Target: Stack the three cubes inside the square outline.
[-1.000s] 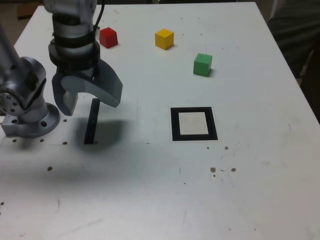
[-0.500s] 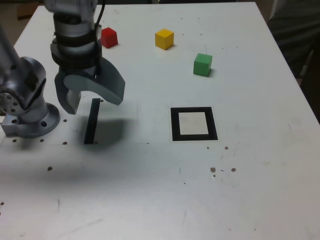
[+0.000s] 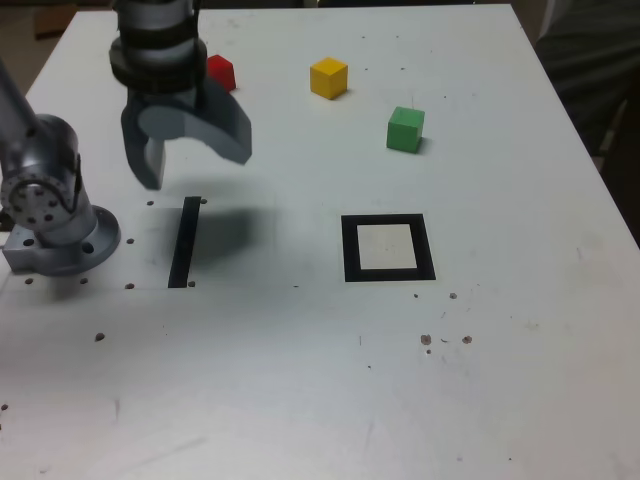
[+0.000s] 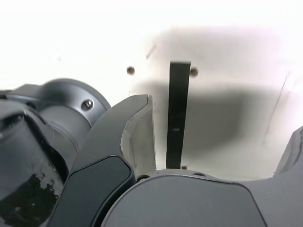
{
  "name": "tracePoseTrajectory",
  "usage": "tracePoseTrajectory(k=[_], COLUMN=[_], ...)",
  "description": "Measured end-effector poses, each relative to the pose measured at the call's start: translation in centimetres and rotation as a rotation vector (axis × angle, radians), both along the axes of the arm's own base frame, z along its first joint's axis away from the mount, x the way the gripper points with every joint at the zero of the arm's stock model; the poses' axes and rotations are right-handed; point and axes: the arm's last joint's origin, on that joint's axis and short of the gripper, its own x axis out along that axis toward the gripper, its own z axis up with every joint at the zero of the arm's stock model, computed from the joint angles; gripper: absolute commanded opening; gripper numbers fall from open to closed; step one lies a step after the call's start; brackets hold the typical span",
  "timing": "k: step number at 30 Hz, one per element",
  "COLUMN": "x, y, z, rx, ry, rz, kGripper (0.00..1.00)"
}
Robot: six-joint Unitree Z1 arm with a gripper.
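Note:
Three cubes lie apart at the far side of the table: the red cube [image 3: 221, 70] partly behind my arm, the yellow cube [image 3: 328, 77] and the green cube [image 3: 405, 129]. The square outline [image 3: 388, 247], black with a pale centre, holds nothing. My gripper [image 3: 193, 168] hangs open above the table at the exterior view's left, just in front of the red cube, nothing between its fingers [image 4: 137, 137]. No cube shows in the wrist view.
A narrow black strip [image 3: 184, 241] [image 4: 178, 113] lies on the table below the gripper. The arm's grey base [image 3: 50, 215] stands at the exterior view's left. A dark object fills the far right edge [image 3: 590, 60].
The gripper has risen and moved toward the far side, nearer the red cube, staying open. The cubes have not moved.

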Motion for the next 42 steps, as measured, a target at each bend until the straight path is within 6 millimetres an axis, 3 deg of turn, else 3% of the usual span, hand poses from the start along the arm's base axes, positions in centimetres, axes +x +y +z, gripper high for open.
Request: tracePoseTrajectory(k=[21, 31, 42], x=[-0.3, -1.3, -1.9], y=[8.9, 13.1, 19.9], z=[1.4, 1.7, 1.4], rx=[0.0, 0.003, 0.015], ry=[-0.022, -0.017, 0.005], rz=[0.189, 0.296, 0.427], kGripper=[1.0, 1.0, 1.0])
